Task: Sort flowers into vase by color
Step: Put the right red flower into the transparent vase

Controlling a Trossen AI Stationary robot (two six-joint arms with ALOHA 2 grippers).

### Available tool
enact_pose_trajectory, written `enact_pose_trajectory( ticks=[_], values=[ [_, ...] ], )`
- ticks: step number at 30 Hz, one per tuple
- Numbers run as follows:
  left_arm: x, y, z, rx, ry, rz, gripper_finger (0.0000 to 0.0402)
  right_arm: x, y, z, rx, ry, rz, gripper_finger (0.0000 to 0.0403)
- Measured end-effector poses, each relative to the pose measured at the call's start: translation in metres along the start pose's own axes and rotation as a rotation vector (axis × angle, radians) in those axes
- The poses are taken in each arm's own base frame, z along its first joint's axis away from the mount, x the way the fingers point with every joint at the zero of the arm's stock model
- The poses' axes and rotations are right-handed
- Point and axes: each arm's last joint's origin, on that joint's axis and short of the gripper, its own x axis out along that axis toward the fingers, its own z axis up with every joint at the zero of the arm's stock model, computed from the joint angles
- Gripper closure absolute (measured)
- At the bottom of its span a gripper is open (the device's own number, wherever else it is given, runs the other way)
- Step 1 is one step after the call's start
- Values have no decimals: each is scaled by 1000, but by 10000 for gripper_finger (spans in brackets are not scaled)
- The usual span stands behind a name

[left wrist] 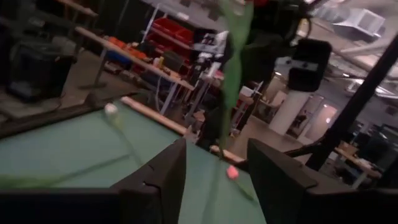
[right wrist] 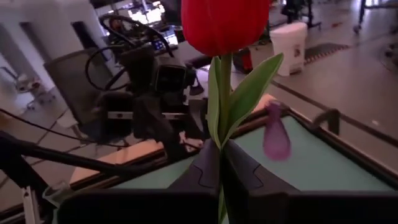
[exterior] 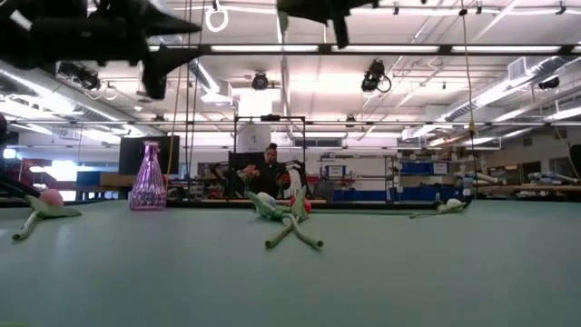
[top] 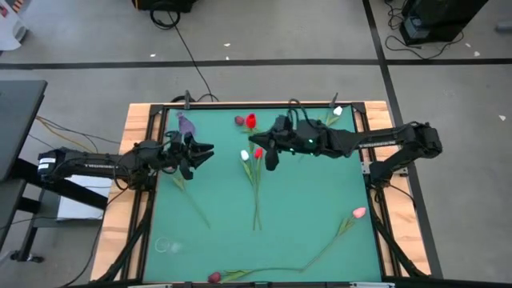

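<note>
My right gripper [top: 258, 144] hangs high over the middle of the green table, shut on a red tulip [right wrist: 224, 25]. The tulip's head stands above the fingers and its stem [left wrist: 231, 68] hangs below them. My left gripper [left wrist: 214, 180] is open at the table's left side and faces that tulip, with nothing between its fingers. A purple vase [top: 186, 123] stands upright on its base near the far left corner. A white tulip [top: 245, 155] and a red one [top: 258, 153] lie crossed on the mat below the right gripper. My right gripper pinches the red tulip's green stem [right wrist: 221, 144] between its two fingers, just under the leaves. The fingers lie about level, point toward the table's left side and cross the stem. The tulip stands upright, head up, lifted clear of the table.
More tulips lie about: a white one [top: 337, 111] at the far right corner, a pink one [top: 358, 213] at the near right, a dark red one [top: 214, 277] at the near edge. A pink tulip [top: 190, 200] lies below the left gripper. A clear glass object [top: 166, 246] sits near left.
</note>
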Motion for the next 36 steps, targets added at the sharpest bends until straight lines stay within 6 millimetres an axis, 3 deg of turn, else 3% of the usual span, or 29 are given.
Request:
enact_pose_trajectory(
  ticks=[9,18,23,36],
  values=[
    [43,-26,42,173,84,6,177,38,11,16,-91,-11,45,393],
    [69,-34,54,193,136,-28,191,44,11,32,-123,-49,89,393],
    [74,-30,57,193,126,-3,217,40,11,37,-140,-60,97,393],
    [79,-32,57,257,112,-101,338,39,11,39,-159,-56,144,393]
  ],
)
